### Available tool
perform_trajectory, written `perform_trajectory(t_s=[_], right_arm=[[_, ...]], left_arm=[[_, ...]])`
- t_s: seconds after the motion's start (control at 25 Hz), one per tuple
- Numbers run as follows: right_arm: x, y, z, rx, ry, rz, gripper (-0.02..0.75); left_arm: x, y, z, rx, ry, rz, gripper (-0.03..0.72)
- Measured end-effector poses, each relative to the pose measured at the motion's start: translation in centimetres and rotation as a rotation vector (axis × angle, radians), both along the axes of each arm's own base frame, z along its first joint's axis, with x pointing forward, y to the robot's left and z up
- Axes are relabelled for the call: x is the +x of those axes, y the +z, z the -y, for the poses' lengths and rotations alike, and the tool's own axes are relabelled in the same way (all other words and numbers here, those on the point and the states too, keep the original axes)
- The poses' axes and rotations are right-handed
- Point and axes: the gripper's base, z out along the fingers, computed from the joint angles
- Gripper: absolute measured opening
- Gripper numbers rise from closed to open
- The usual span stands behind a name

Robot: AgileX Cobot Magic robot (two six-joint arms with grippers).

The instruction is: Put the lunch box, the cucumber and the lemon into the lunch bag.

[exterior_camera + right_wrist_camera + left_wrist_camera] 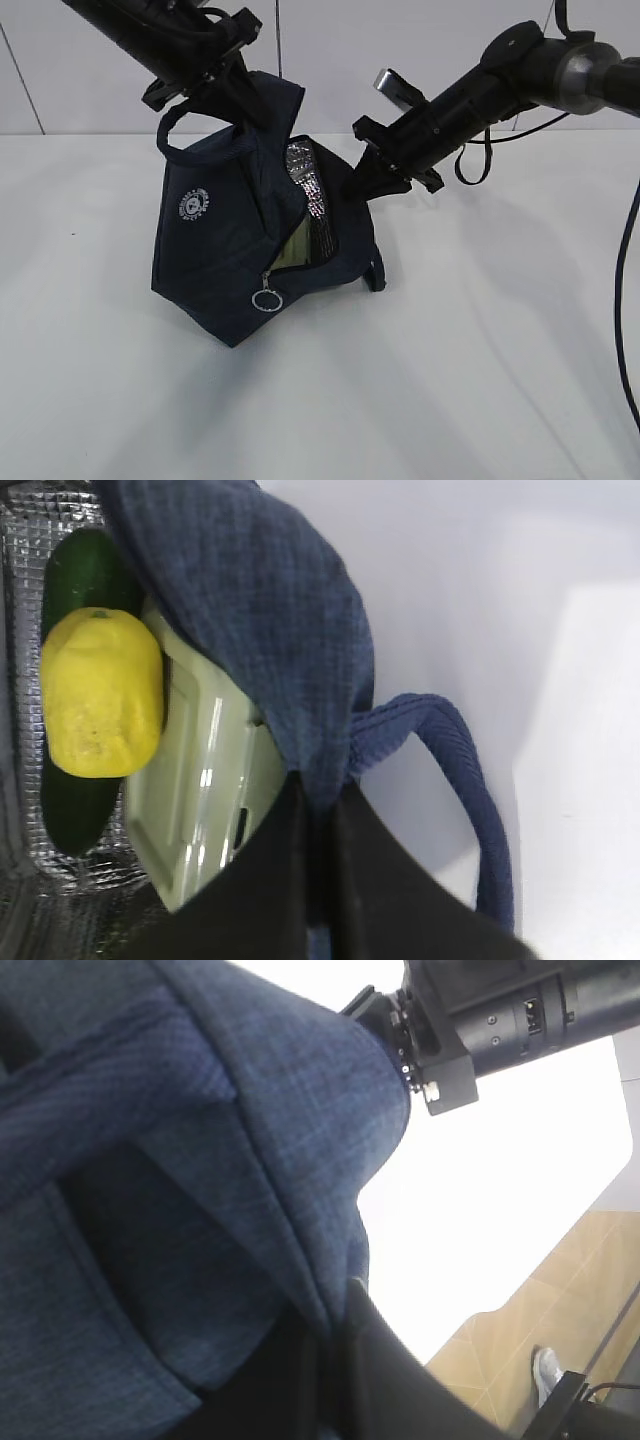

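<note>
The navy lunch bag (215,240) is tilted and lifted at the top, its zipper partly open with the ring pull (266,301) hanging. My left gripper (240,95) is shut on the bag's top edge fabric (300,1210). My right gripper (362,185) is shut on the bag's rim (300,680) at the right of the opening. In the right wrist view the lunch box (205,780) with sage-green lid, the cucumber (78,565) and the lemon (100,695) lie inside against the silvery lining (20,630). The green lid also shows through the opening (290,255).
The white table (480,350) stretches around the bag. One loop handle (175,140) stands at the bag's left, the other (470,780) hangs by my right gripper. The right arm (500,1020) shows in the left wrist view. Tan floor (540,1300) lies past the table edge.
</note>
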Motion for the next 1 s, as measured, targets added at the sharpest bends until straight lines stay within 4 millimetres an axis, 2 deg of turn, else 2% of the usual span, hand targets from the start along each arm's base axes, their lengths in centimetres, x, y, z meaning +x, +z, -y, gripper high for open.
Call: perform_trajectory(t_s=[0.08,0.2,0.36,0.6,0.84,1.0], right_arm=[[0.0,0.0,0.0,0.002,0.001,0.001,0.013],[0.0,0.1,-0.1,0.01,0.002,0.003,0.006],[-0.1,1.5,0.1,0.019,-0.003,0.03,0.005],[-0.4,5.9,1.5,0.032,-0.025,0.119,0.004],[-1.2,9.7,3.4,-0.025,-0.056,0.193,0.003],[-2.0,11.3,4.1,-0.111,-0.063,0.211,0.003]], left_arm=[[0.0,0.0,0.0,0.0,0.0,0.0,-0.009],[0.0,0.0,0.0,0.0,0.0,0.0,-0.009],[0.0,0.1,0.1,-0.022,0.002,-0.007,-0.009],[-0.1,0.5,0.7,-0.079,0.008,-0.021,-0.009],[-1.1,0.7,3.1,-0.111,-0.027,-0.016,-0.009],[-1.6,0.8,4.4,-0.132,-0.035,-0.004,-0.009]])
